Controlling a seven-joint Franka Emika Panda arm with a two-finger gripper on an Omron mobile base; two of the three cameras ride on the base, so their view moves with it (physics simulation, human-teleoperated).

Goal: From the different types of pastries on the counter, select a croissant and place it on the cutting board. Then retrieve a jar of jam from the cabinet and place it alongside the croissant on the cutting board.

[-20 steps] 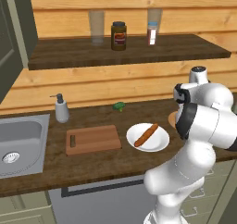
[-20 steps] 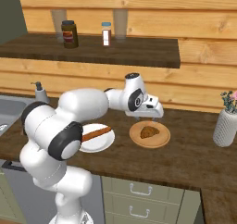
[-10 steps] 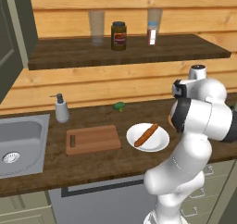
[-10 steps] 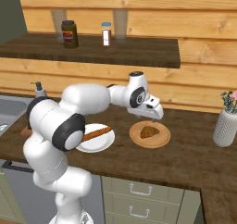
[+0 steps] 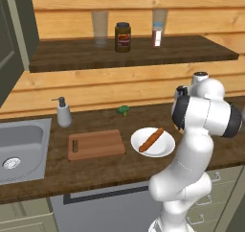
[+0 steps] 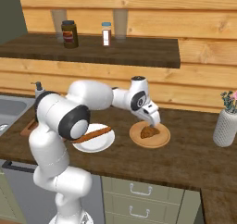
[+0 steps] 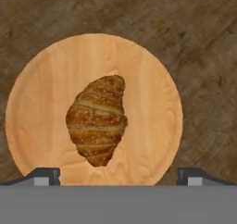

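No lettering can be read anywhere: the dark jar [image 5: 123,36] on the shelf [image 5: 134,52] carries a red-and-yellow label too blurred to make out, and the small reddish shaker [image 5: 157,34] beside it shows only a white label.

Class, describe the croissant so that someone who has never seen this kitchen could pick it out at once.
Start at the dark wooden counter and find the round pale wooden plate right of the white plate. The croissant lies on it alone: a stubby, ridged golden-brown crescent, unlike the long thin reddish stick pastry beside it.
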